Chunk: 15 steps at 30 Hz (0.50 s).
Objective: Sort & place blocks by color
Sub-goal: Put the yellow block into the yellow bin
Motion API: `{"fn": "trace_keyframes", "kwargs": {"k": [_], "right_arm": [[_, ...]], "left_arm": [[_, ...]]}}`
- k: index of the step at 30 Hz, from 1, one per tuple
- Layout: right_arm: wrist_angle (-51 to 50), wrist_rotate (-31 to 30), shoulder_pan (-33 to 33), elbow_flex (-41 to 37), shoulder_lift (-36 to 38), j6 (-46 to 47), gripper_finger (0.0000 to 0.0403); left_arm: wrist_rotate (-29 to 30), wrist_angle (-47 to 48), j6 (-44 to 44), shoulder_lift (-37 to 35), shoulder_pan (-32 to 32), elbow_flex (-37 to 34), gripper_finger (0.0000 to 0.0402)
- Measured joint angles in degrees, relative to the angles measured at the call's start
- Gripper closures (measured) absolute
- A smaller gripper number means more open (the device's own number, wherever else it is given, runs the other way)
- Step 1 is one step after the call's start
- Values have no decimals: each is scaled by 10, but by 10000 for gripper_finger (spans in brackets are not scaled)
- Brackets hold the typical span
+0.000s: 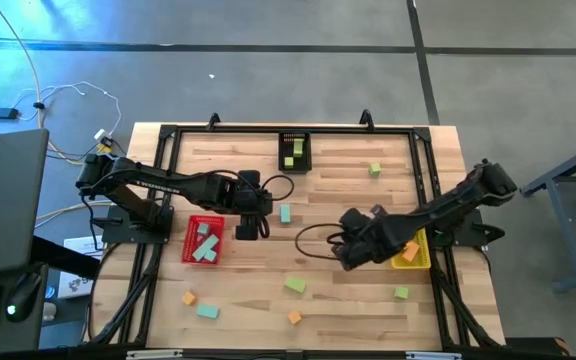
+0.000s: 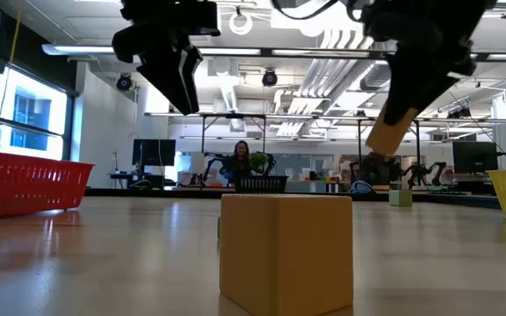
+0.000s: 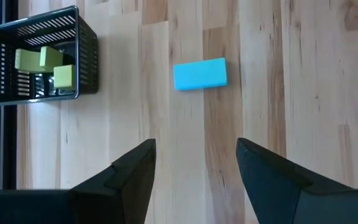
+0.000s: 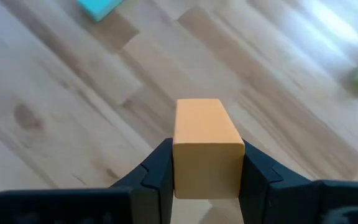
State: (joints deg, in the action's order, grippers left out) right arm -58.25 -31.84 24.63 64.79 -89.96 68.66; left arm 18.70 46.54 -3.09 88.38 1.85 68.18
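Right gripper (image 4: 207, 186) is clamped on a small orange rectangular block (image 4: 205, 144), held off the wooden slatted table (image 1: 348, 300) just inboard of the yellow mesh bin (image 1: 413, 258) on the right edge; that bin already seems to hold an orange piece. Judged step: carrying orange to its bin. Next move calls for swinging the block outward over the yellow bin's rim, then releasing above the opening, not on the wall. Left gripper (image 3: 194, 171) hangs with fingers spread and empty, on the far side of the table centre from the yellow bin, next to the red mesh bin (image 1: 189, 243), which holds mint-teal blocks. Ahead of it lies a mint-teal rectangular block (image 3: 200, 74) flat on the wood, probably its next pick: descend, straddle the short sides, close. Farther from the yellow bin than that, at the rear rail, stands the black mesh bin (image 1: 294, 152) with lime green blocks inside. Loose pieces left: green ones near the yellow bin, others along the front edge toward the red bin. Sorting looks roughly half done.
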Motion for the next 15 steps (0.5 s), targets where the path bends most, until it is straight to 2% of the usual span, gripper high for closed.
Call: {"fn": "trace_keyframes", "kwargs": {"k": [7, 15], "right_arm": [[-91, -52, 35, 0, 16, 99, 302], [-216, -37, 72, 0, 24, 259, 302]], "left_arm": [[0, 0, 1, 0, 0, 0, 195], [0, 0, 9, 0, 0, 0, 195]]}}
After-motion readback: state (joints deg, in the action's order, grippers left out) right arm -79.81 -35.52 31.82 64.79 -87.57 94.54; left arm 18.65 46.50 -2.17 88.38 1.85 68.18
